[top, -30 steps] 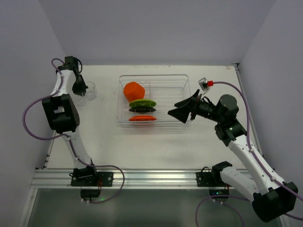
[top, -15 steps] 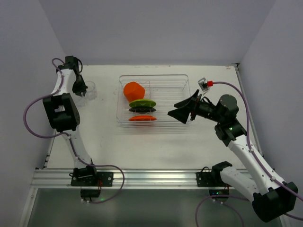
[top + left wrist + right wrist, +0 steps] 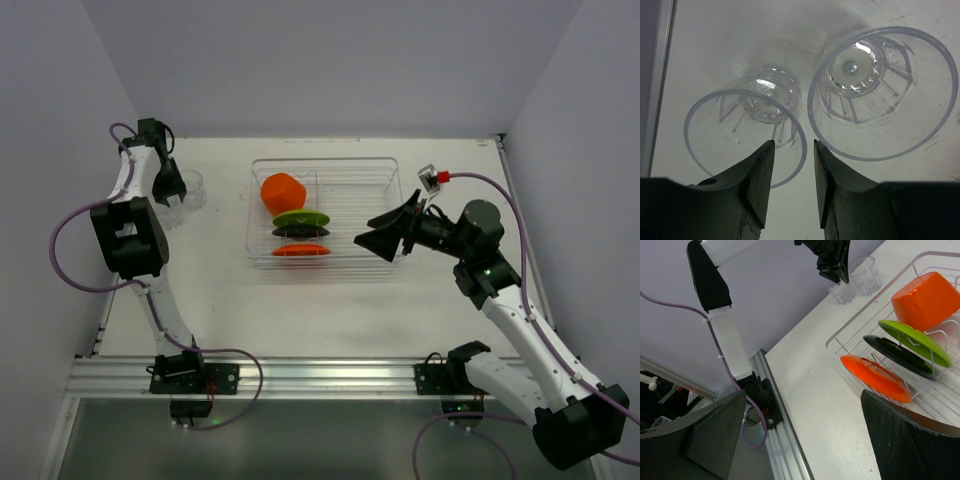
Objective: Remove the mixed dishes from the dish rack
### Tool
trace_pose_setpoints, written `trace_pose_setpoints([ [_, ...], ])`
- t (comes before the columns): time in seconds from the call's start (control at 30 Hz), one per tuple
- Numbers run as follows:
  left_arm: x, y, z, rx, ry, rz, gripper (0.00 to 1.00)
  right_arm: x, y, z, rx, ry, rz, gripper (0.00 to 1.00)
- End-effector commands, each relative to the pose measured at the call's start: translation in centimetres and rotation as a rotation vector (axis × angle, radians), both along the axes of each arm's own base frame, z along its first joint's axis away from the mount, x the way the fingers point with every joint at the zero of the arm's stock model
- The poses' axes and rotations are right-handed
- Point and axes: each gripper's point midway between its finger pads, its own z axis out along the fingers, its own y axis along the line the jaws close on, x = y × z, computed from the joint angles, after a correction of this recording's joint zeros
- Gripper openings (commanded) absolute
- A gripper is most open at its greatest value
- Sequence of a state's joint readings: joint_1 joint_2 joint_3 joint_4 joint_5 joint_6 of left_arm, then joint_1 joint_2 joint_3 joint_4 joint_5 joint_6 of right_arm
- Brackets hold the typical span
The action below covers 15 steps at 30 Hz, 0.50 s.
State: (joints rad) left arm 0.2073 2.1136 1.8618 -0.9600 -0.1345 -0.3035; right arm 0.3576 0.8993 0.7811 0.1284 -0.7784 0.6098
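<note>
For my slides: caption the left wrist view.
Left gripper, slightly open and empty, hovers above two upright clear tumblers on the white table.

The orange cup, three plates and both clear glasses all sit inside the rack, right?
Not quite. Both glasses stand on the table, outside the rack, as the right wrist view shows. The orange cup and three plates are inside.

Beneath the left tool (image 3: 171, 188) the top view shows both tumblers, one a faint outline just beside it — the second is partly hidden under the tool. At the left wrist, the nearer tumbler (image 3: 745, 125) has its rim passing behind a finger (image 3: 760, 180). Beyond the right tool (image 3: 805, 430) — fingers (image 3: 905, 445) blurred, cut by the bottom edge — the dish rack (image 3: 940, 395) runs off-frame.
</note>
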Motion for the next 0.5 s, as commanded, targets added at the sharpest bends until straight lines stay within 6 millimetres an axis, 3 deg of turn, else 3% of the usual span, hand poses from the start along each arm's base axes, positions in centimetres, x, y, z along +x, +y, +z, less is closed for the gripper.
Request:
trace_pose_setpoints([
  [0.0, 0.5, 0.4, 2.1, 0.007, -0.047, 0.008, 0.42, 0.0, 0.1, 0.3, 0.006, -0.031, 0.021, 0.99],
  [0.47, 0.1, -0.8, 8.7, -0.021, -0.167, -0.042, 0.47, 0.4, 0.2, 0.2, 0.0, -0.024, 0.018, 0.99],
])
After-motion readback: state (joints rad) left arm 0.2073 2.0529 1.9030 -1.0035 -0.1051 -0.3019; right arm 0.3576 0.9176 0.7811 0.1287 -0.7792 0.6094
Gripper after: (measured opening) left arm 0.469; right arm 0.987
